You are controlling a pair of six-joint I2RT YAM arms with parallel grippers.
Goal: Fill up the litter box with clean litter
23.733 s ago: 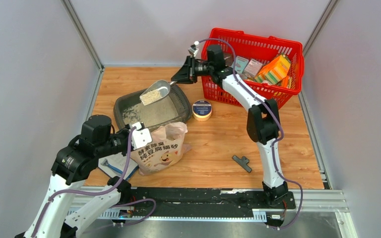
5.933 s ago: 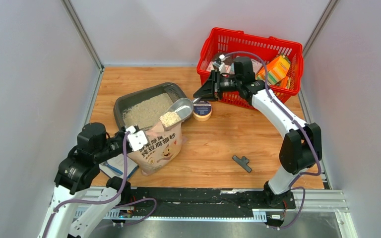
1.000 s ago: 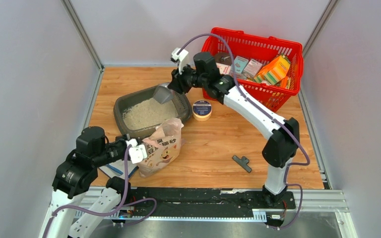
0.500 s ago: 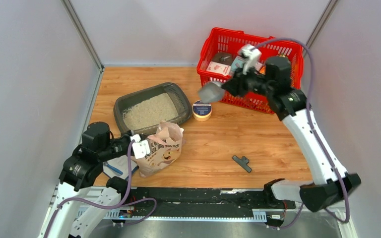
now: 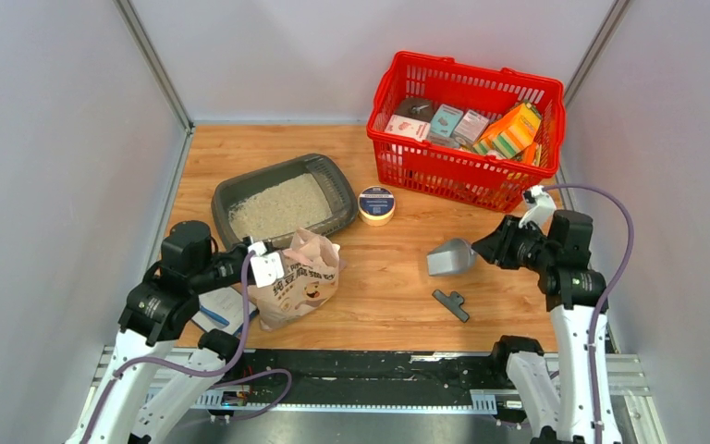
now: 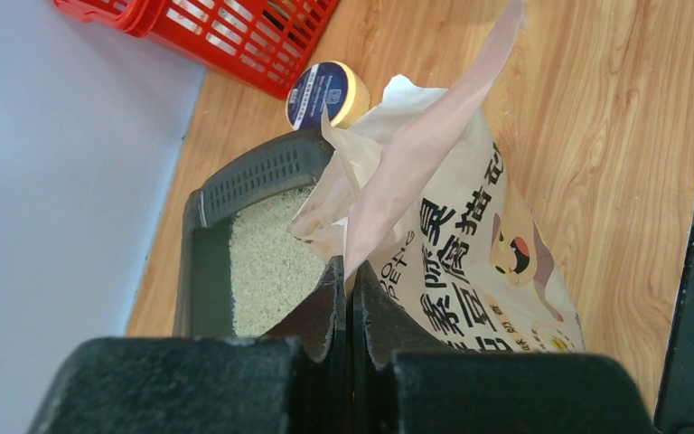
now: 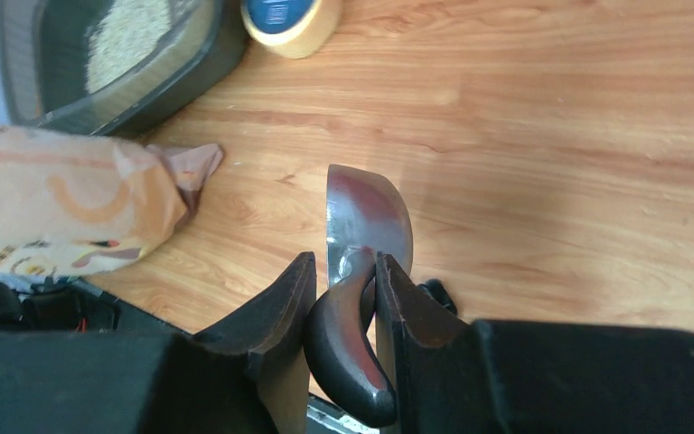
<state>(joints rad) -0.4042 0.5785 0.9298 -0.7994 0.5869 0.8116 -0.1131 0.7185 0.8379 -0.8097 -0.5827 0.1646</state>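
On the far left part of the wooden table (image 5: pixel 407 277) sits the litter box (image 5: pixel 222 199), a shallow dark grey plastic tray with rounded corners and a raised rim. It lies at a slant to the table edge. The clean litter (image 5: pixel 279 205), pale beige fine granules, covers most of its floor.

Just in front of the tray stands the beige-pink printed paper bag (image 5: pixel 296 289) with dark Chinese characters and a cartoon animal. Its torn top is open and crumpled. The left gripper (image 6: pixel 348 271) has its black fingers pressed together on a flap of the bag's upper edge, with only the paper between them.

Just to the right of the tray is a round yellow-sided tin with a dark blue lid (image 5: pixel 376 204). Behind it, at the far right, is the red plastic mesh basket (image 5: pixel 444 176), which holds several small boxes and an orange carton (image 5: pixel 513 129).

Well apart from the tray, on the near right, the right gripper (image 7: pixel 343 271) clamps the dark handle of a silver metal scoop (image 5: pixel 450 256) with its jaws narrowly parted. The scoop's bowl points left, toward the bag. Whether the bowl touches the wood cannot be told. A small dark T-shaped piece (image 5: pixel 451 303) lies on the table just in front of the scoop.
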